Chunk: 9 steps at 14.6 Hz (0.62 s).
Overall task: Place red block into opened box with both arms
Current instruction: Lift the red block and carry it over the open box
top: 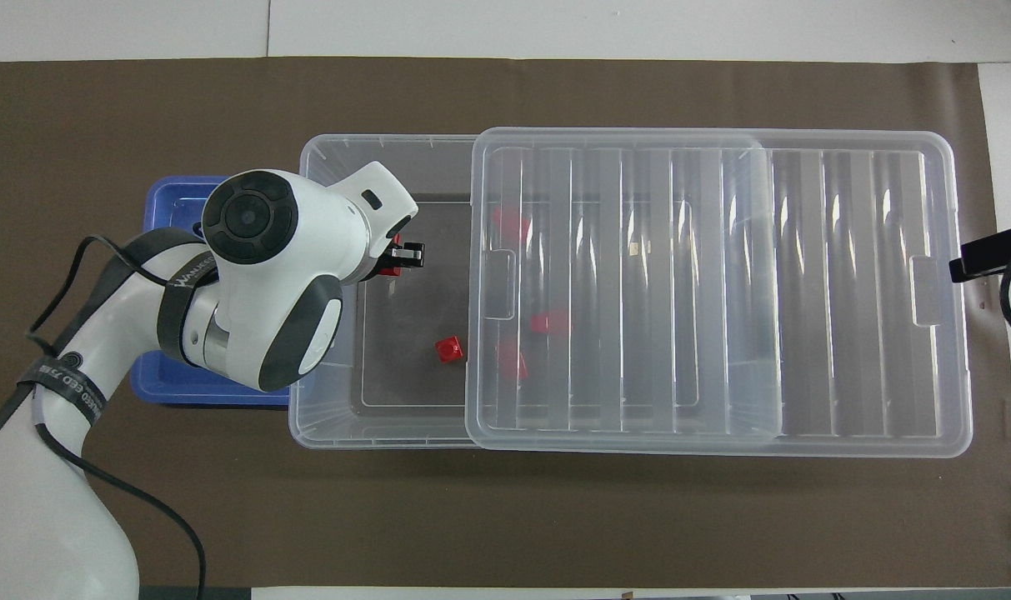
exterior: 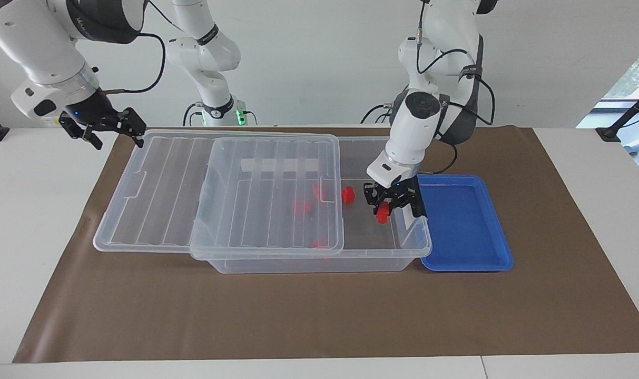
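My left gripper [exterior: 384,208] is shut on a small red block [exterior: 382,215] and hangs over the uncovered part of the clear box [exterior: 427,245], just inside its black latch [exterior: 415,197]. In the overhead view the left gripper [top: 409,254] and the red block [top: 392,268] show past the arm's wrist. The ribbed lid [exterior: 219,189] lies slid toward the right arm's end and covers most of the box. My right gripper [exterior: 116,136] is open and raised by the lid's outer end; its tip [top: 993,257] shows at the overhead view's edge.
One loose red block [exterior: 348,195] lies on the box floor in the open part, and others [exterior: 302,207] show through the lid. A shallow blue tray [exterior: 467,231] sits beside the box at the left arm's end. Brown paper covers the table.
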Available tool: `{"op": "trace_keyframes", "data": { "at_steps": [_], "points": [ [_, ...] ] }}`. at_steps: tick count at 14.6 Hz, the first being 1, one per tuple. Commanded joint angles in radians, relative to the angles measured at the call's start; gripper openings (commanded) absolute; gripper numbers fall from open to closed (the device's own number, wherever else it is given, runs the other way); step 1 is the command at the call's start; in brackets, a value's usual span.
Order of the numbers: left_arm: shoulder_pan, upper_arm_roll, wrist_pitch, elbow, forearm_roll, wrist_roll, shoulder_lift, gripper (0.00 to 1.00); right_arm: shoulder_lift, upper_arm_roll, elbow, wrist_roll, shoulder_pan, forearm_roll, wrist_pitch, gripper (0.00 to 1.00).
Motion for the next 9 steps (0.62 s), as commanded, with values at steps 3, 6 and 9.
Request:
{"op": "trace_keyframes", "data": {
  "at_steps": [3, 6, 9],
  "points": [
    [-0.053, 0.016, 0.127, -0.010, -0.002, -0.098, 0.101, 0.00, -0.017, 0.008, -0.009, 0.050, 0.017, -0.005, -0.017, 1.00],
    [-0.059, 0.015, 0.182, -0.023, -0.002, -0.115, 0.136, 0.00, -0.020, 0.002, -0.020, 0.044, 0.006, 0.001, -0.008, 1.00],
    [-0.063, 0.015, 0.194, -0.042, -0.002, -0.115, 0.138, 0.00, -0.025, 0.000, -0.031, 0.031, 0.003, -0.005, 0.007, 1.00]
  ]
}}
